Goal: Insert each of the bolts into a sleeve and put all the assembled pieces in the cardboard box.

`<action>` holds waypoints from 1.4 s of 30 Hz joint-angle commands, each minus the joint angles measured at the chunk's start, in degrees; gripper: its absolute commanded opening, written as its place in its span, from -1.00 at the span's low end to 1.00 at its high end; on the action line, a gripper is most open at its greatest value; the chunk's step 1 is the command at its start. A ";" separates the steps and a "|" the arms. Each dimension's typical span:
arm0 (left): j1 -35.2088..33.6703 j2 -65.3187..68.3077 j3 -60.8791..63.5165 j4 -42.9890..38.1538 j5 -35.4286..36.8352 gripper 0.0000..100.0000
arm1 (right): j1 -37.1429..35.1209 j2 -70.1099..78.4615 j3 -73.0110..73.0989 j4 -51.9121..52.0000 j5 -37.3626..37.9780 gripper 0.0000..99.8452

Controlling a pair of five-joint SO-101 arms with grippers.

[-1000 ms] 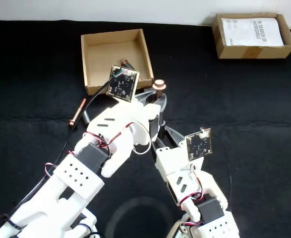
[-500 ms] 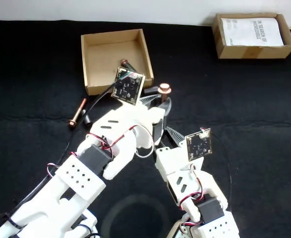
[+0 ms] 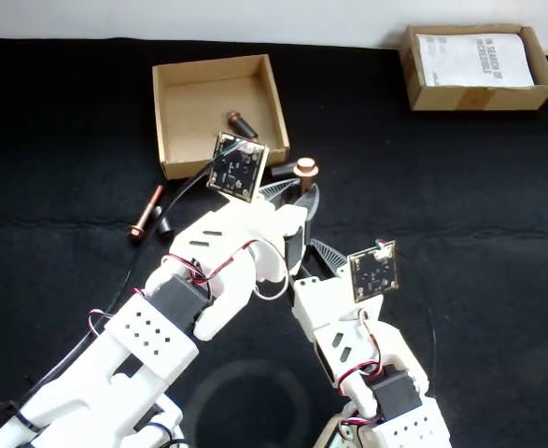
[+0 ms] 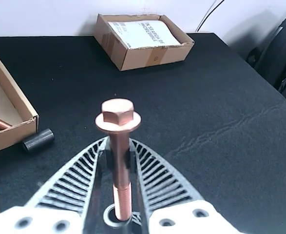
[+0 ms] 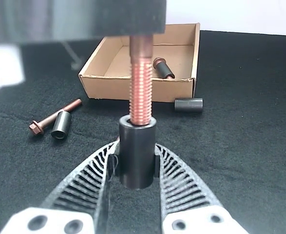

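Right wrist view, right jaws clamping black sleeve (image 5: 137,156), left jaws gripping copper bolt (image 5: 141,87), tip in sleeve mouth.

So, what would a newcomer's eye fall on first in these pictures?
First, the copper bolt held upright in the left hand, its threaded tip entering the black sleeve in the right hand, at the table's middle. Then the open cardboard box farther back, with one finished piece inside.
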 commanded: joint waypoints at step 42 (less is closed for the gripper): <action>-6.02 -11.91 0.31 34.46 -1.85 -0.48 | 1.63 -0.40 0.22 -1.01 5.80 -0.98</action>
